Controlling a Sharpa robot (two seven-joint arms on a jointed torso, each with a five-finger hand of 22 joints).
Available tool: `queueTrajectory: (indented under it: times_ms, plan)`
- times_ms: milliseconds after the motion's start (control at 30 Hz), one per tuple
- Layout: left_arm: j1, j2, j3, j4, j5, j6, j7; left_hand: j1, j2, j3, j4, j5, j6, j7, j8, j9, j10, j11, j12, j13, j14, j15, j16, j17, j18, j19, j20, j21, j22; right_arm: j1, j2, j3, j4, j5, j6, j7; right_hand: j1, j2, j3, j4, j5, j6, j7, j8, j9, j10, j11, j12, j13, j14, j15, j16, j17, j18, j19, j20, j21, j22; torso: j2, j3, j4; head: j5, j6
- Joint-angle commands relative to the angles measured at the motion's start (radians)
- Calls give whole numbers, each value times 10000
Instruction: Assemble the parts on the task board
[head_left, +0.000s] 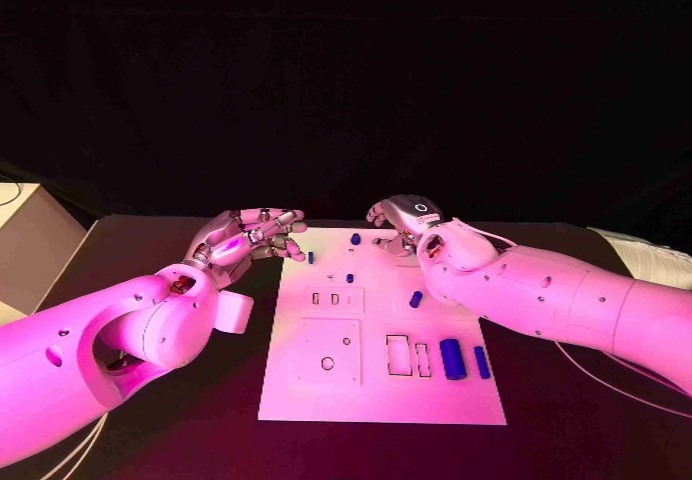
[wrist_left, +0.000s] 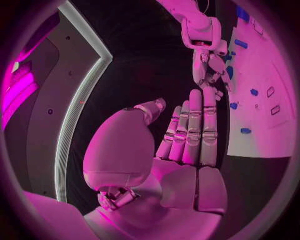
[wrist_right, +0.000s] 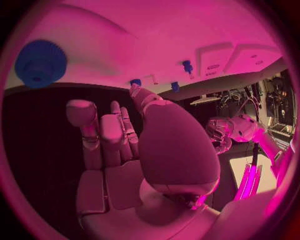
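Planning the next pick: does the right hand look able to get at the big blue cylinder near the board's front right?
Probably yes. The big blue cylinder lies in the open on the white board, nothing on top of it. The right hand holds nothing, but its own forearm hangs just beside the piece, so it must pull back first.

head view: from above, looking down and forward at the task board (head_left: 382, 350), both arms entering from the sides
left wrist view: close behind the left hand (wrist_left: 187, 135), facing across to the board's edge and the right hand (wrist_left: 212, 65)
right wrist view: close behind the right hand (wrist_right: 125, 150), board overhead, left hand (wrist_right: 222, 132) beyond
shared: the board and both hands
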Motion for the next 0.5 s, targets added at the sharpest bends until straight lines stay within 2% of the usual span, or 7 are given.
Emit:
queueTrajectory:
  times_ms: [33,133,233,267,333,367,500]
  plan:
    - [6,5,9,-11,-29,204,45,37,-20,62,24,39,5,39,-57,15,-41,51,-40,2,-86,7,30,11,93,-78,20,21,11,98,-524,43,619,835,-307,33,41,-107,226,119,119,144,22,47,9,470,-11,139,59,104,1,164,249,-95,187,-14,297,357,-49,39,-89,25,12]
    - [5,6,9,-49,-28,219,52,29,-17,64,28,38,4,39,-60,15,-43,52,-40,2,-100,9,41,23,94,-97,23,42,25,204,-1173,69,1232,1759,-224,95,-24,-279,600,284,262,421,27,155,52,1556,-146,538,289,199,-103,422,639,-187,422,-68,770,916,-87,65,-154,18,41]
    - [4,11,8,-96,-27,239,59,29,-17,64,28,38,4,39,-60,15,-43,52,-40,2,-100,9,41,23,94,-97,23,42,25,286,-1845,82,1762,2640,91,74,-178,-565,504,302,789,587,-225,267,112,2798,-475,1453,910,262,-347,622,948,-227,524,-255,1006,1213,-117,85,-208,36,59]
    - [3,11,8,-111,-27,247,61,29,-17,64,28,38,4,39,-60,15,-43,52,-40,2,-100,9,41,23,94,-97,23,42,25,306,-2024,85,1866,2854,241,51,-269,-576,292,284,874,710,-308,382,179,3000,-744,2587,1907,337,-499,807,1232,-273,629,-455,1238,1493,-126,102,-234,35,62]
    - [3,11,8,-145,-33,262,65,28,-20,62,27,38,4,37,-60,15,-42,51,-39,3,-102,9,42,25,94,-100,24,45,27,334,-2310,89,1968,3211,597,-12,-309,-508,-40,279,910,545,-289,489,264,2420,-759,8126,7513,533,-515,1372,2158,-427,832,-397,1759,2150,-136,126,-256,40,57]
    - [3,11,8,-155,-36,265,66,27,-22,61,27,37,4,36,-60,15,-42,51,-39,3,-104,9,44,27,94,-102,24,47,28,340,-2380,89,1979,3306,717,-37,-399,-393,-150,401,894,418,-248,550,296,3099,-654,10906,10342,711,-370,1923,3248,-518,1028,-383,2293,2779,-138,136,-263,45,58]
    - [-1,18,8,-199,-140,268,52,25,-32,57,24,37,5,31,-60,16,-38,48,-36,4,-101,7,53,34,95,-107,24,57,35,364,-2730,93,1940,3794,1503,-239,-457,-390,-620,662,874,63,-179,711,355,4189,-389,13466,13138,1039,-249,2890,5380,-798,1477,-224,3604,4299,-130,145,-245,46,52]
